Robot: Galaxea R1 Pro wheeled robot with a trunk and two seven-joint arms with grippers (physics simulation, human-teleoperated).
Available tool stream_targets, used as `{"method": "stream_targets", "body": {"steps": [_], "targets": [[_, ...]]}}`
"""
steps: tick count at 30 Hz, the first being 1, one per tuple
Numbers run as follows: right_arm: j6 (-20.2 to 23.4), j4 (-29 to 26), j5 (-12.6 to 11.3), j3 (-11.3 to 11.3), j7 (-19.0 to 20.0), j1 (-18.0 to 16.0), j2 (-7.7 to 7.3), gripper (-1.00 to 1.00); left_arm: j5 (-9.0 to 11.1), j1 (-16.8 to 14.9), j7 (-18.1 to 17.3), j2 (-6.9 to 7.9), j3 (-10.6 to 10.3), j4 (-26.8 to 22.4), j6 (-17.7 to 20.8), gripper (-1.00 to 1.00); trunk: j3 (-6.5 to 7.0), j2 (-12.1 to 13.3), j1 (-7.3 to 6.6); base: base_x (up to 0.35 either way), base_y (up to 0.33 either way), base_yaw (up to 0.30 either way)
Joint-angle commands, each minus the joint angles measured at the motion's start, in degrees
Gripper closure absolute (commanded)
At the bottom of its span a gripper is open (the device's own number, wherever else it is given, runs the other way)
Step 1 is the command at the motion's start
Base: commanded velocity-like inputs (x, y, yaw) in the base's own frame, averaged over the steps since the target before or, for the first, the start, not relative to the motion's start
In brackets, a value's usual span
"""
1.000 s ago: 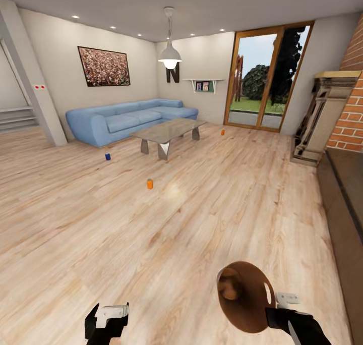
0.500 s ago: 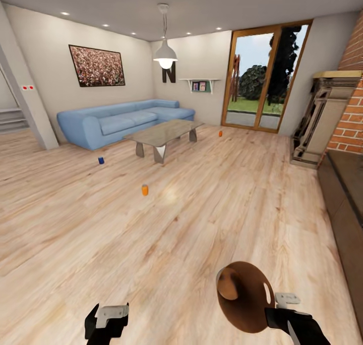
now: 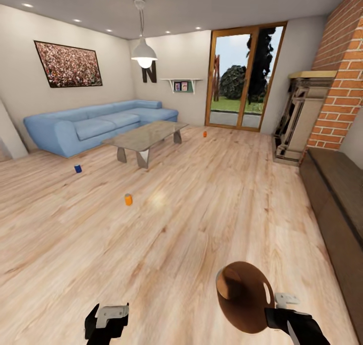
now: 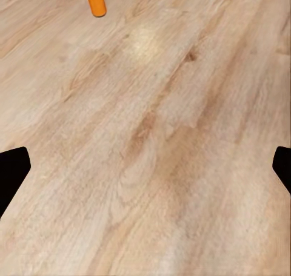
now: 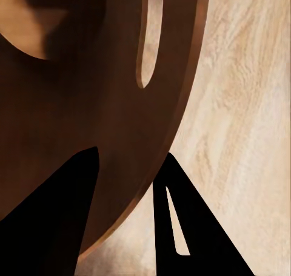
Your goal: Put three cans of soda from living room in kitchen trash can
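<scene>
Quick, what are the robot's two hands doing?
Left gripper: open, holding nothing.
Right gripper: shut on the trash can rim.

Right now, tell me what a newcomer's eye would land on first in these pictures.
The copper-brown trash can stands out first, tipped on its side low in the head view, its rim gripped by the right gripper. Next come the soda cans on the wood floor: a near orange can, a blue can before the blue sofa, and a far orange can near the glass doors.
</scene>
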Motion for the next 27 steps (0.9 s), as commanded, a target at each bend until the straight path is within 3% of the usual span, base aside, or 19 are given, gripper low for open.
{"method": "stream_targets", "body": {"steps": [1, 20, 27], "targets": [[0.02, -0.06, -0.51, 0.00, 0.15, -0.03, 0.00, 1.00, 0.02, 0.00, 0.00, 0.00, -0.01, 0.00, 0.00, -1.00, 0.01, 0.00, 0.00, 0.324, 0.105, -0.056], [0.02, 0.03, -0.51, 0.09, 0.15, -0.03, 0.00, 1.00, 0.09, 0.00, 0.00, 0.00, 0.04, 0.00, 0.17, -1.00, 0.03, 0.00, 0.00, 0.284, 0.163, -0.012], [0.02, 0.03, -0.51, 0.09, 0.15, -0.03, 0.00, 1.00, 0.09, 0.00, 0.00, 0.00, 0.03, 0.00, 0.17, -1.00, 0.40, 0.00, 0.00, 0.217, 0.257, -0.150]]}}
